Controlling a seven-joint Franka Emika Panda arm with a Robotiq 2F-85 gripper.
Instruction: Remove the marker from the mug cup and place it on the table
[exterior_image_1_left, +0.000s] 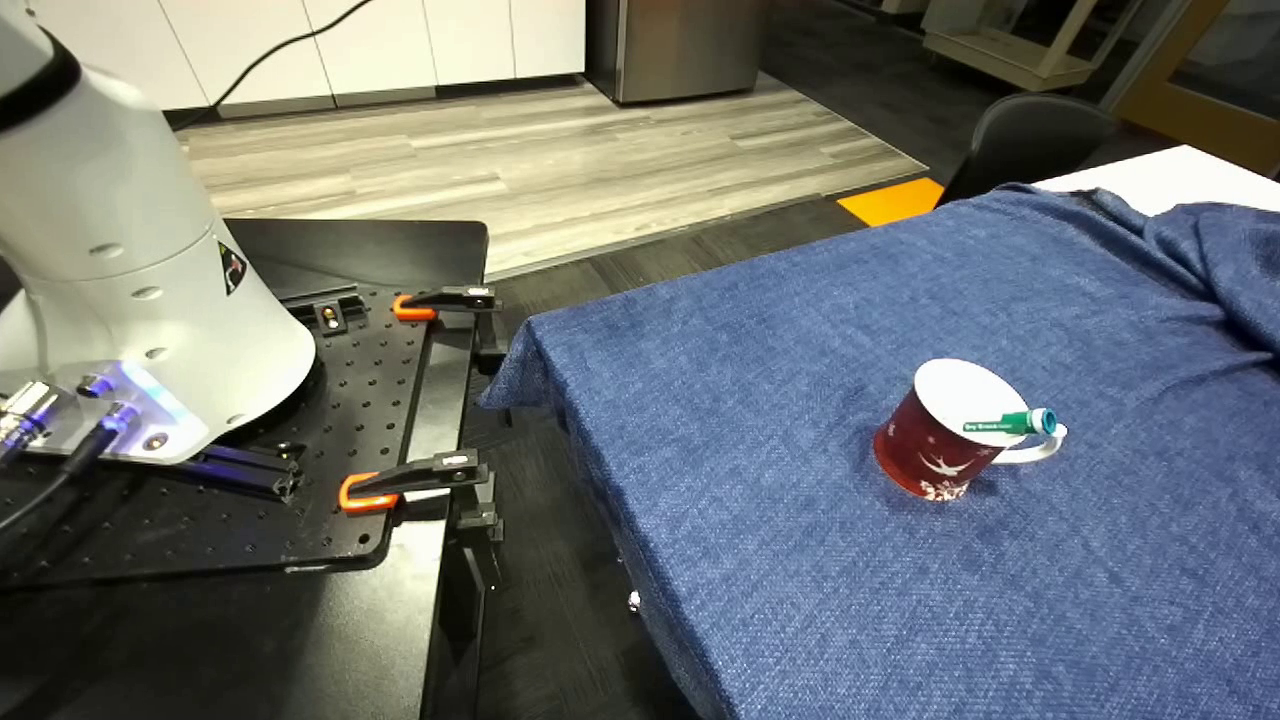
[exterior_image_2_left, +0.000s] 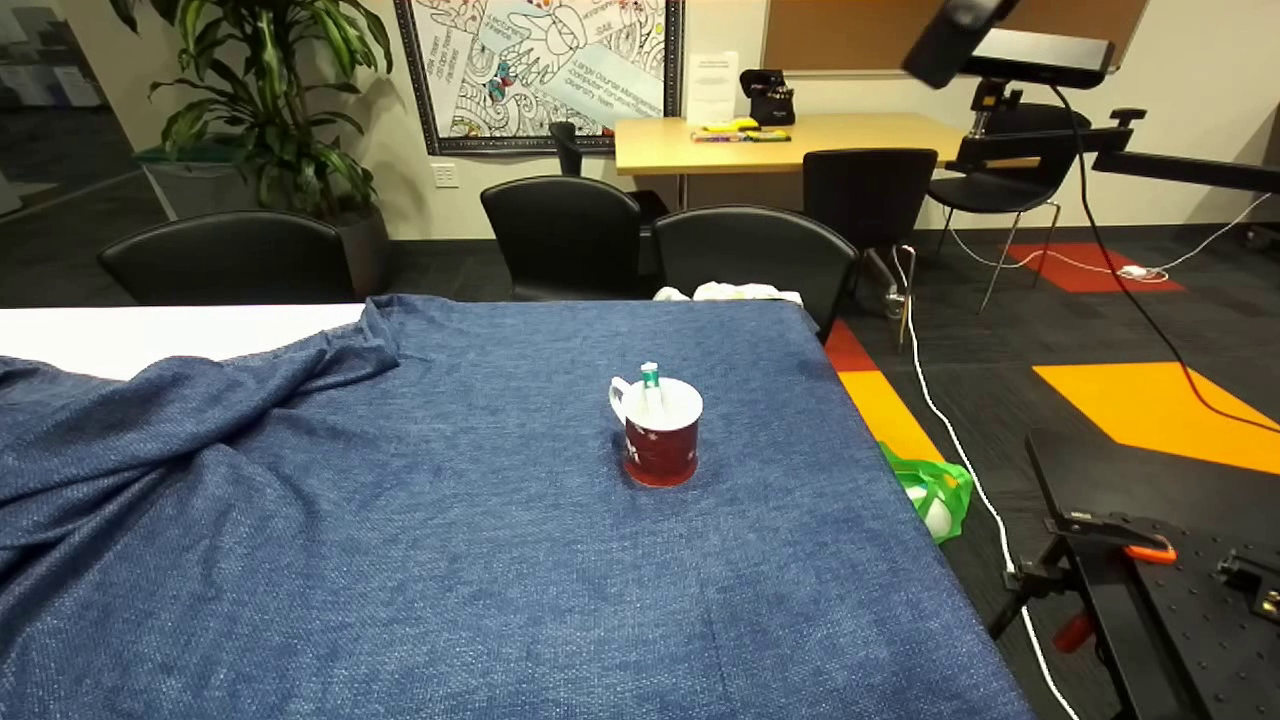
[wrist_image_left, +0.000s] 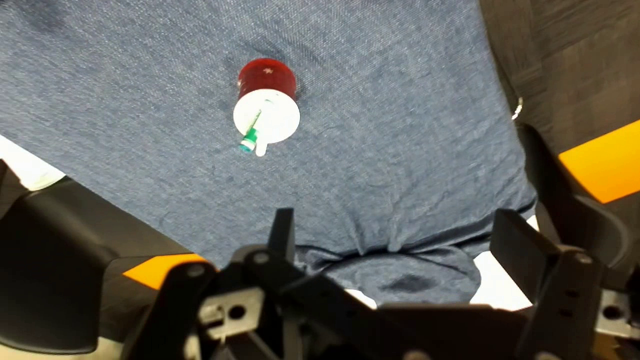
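The dark red mug cup stands upright on the blue cloth-covered table; it also shows in an exterior view and in the wrist view. The teal-green marker leans inside the mug, its capped end sticking out over the rim beside the white handle. It also shows in an exterior view and in the wrist view. Its lower end is inside the mug. My gripper is open and empty, high above the table and apart from the mug. Neither exterior view shows the fingers clearly.
The cloth is bunched at one end, with white tabletop beyond it. Black chairs stand along the table edge. The black workbench with orange clamps stands across a gap. A camera on an arm stands beyond.
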